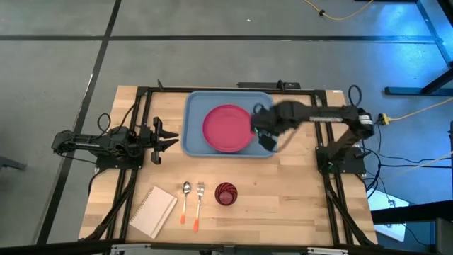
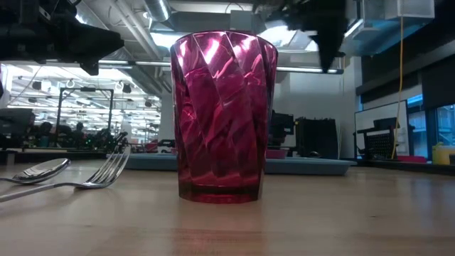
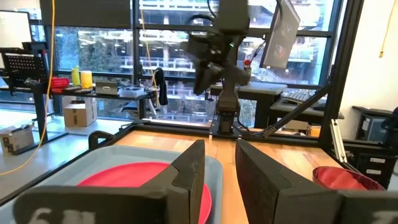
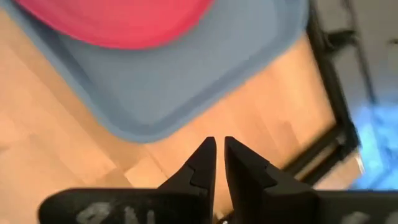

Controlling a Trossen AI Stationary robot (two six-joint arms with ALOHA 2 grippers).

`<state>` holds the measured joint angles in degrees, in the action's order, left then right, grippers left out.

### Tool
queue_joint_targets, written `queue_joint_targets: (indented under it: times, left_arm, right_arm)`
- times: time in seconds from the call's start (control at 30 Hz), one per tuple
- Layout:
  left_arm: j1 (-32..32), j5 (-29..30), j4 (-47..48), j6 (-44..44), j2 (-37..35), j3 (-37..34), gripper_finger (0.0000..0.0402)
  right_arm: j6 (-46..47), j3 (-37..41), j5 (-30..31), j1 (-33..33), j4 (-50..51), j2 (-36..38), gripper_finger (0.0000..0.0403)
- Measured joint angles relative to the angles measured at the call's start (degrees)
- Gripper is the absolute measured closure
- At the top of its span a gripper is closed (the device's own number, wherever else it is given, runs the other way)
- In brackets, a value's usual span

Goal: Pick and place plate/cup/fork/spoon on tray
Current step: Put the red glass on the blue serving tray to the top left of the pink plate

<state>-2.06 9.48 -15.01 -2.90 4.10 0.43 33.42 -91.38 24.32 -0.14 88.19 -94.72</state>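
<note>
The pink-red plate (image 1: 228,128) lies flat in the light blue tray (image 1: 195,106) at the table's far middle. My right gripper (image 1: 267,142) hovers over the tray's near right corner (image 4: 149,124), shut and empty. My left gripper (image 1: 167,137) waits open just left of the tray, level with it (image 3: 219,149). The maroon cup (image 1: 225,193) stands upright near the table's near edge. The fork (image 1: 199,202) and the spoon (image 1: 185,198) lie side by side left of it, orange handles toward the near edge.
A white spiral notebook (image 1: 153,210) lies at the near left, beside the spoon. A black frame (image 1: 233,88) runs around the working area. Bare wood (image 1: 297,191) lies right of the cup and between the tray and the cutlery.
</note>
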Motion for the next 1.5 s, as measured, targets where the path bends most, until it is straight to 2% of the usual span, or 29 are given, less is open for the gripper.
queue_joint_targets:
  times: [0.07,0.27,0.4,0.53,0.7,0.9,1.0,1.13,1.37,1.5]
  left_arm:
    - [0.0,0.0,0.0,0.0,0.0,0.0,0.0319]
    - [0.0,-0.2,0.0,-2.2,0.0,0.0,0.0319]
    - [0.0,-0.2,0.0,-2.9,0.0,0.0,0.0319]
    - [0.0,-0.2,0.0,-3.0,0.0,0.0,0.0319]
    - [0.0,-0.1,0.0,-3.0,0.0,0.0,0.0319]
    - [0.0,-0.1,-0.1,-2.8,0.0,0.0,0.0319]
    - [0.0,-0.1,-0.1,-0.5,0.0,0.0,0.0319]
    - [0.0,1.0,-1.3,3.9,0.0,0.0,0.0319]
    - [0.0,5.6,-4.0,1.6,0.1,2.1,0.0319]
    - [0.0,5.7,-3.9,1.5,0.8,2.5,0.0319]
  right_arm:
    - [8.1,5.7,2.4,3.9,-0.4,3.4,0.0363]
    - [31.0,23.3,2.5,13.8,-3.1,11.5,0.0363]
    - [42.8,32.2,-0.8,18.2,-4.4,14.5,0.0363]
    - [50.1,37.8,-3.7,20.9,-4.6,16.4,0.0363]
    - [51.8,41.0,-5.2,22.4,-4.8,17.2,0.0363]
    - [53.6,41.1,-11.8,23.8,-5.1,17.3,0.0363]
    - [54.0,41.1,-12.1,24.9,-5.3,17.3,0.0363]
    - [53.6,41.1,-6.8,26.2,-7.7,17.3,0.0363]
    - [48.1,41.1,8.4,27.6,-13.3,17.3,0.0364]
    - [44.8,41.1,12.0,27.6,-13.4,17.3,0.0364]
